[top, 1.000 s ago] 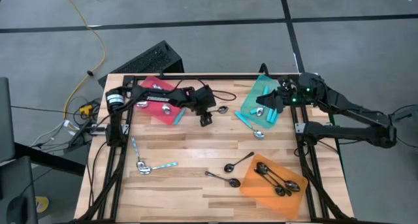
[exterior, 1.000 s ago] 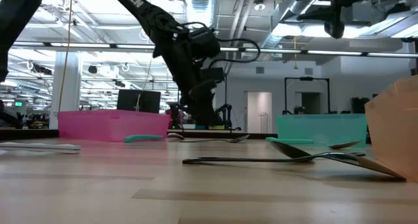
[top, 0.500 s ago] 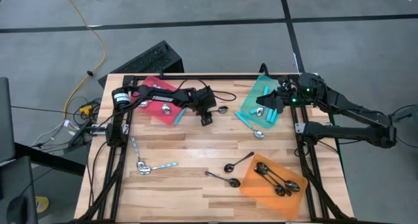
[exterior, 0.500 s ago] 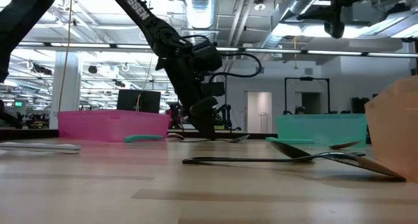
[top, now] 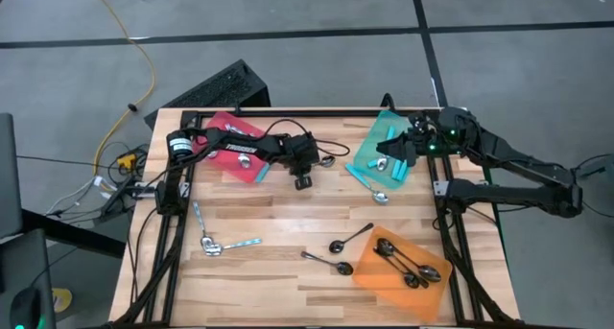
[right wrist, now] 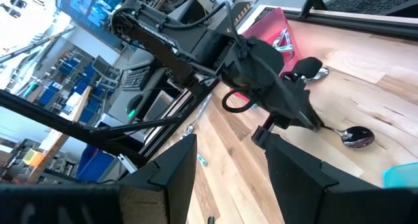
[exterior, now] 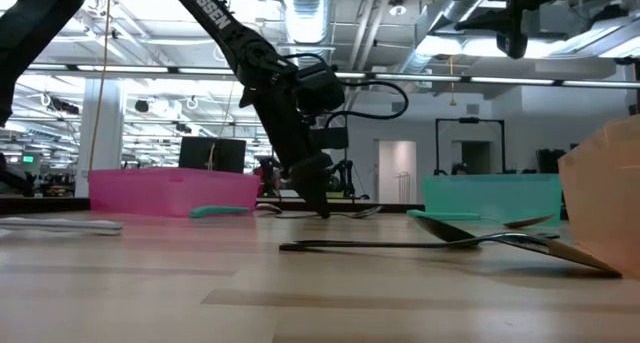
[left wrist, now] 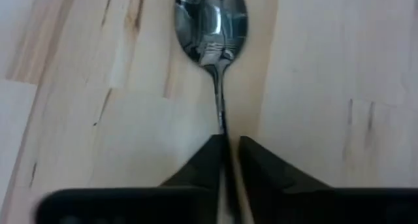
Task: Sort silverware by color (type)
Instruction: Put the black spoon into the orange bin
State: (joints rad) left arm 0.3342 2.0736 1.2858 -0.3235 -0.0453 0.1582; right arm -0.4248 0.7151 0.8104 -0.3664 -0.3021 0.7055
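A shiny black spoon (top: 326,161) lies on the wooden table between the red tray (top: 223,129) and the teal tray (top: 382,129). My left gripper (top: 303,179) stands low over its handle end and is shut on it; the low view shows the same gripper (exterior: 320,205) reaching down to the tabletop. My right gripper (top: 399,149) hangs open over the teal tray with nothing between its fingers. Black spoons (top: 349,239) and teal-handled spoons (top: 368,186) lie loose on the table. My left gripper pinches the black spoon's thin handle (left wrist: 222,123) between its two fingertips (left wrist: 204,160), some way behind the bowl. The fingers slant down from above, one on each side of the handle. The bowl (left wrist: 210,21) rests on the table.
An orange tray (top: 368,271) at the near right holds several black spoons. Two more black spoons (top: 328,262) lie just left of it. Spoons (top: 213,243) lie near the left edge. Bare wood spans the table's middle.
My left gripper has sunk to the tabletop at the black spoon's handle, and its fingers have come together on it. The spoon lies where it was.
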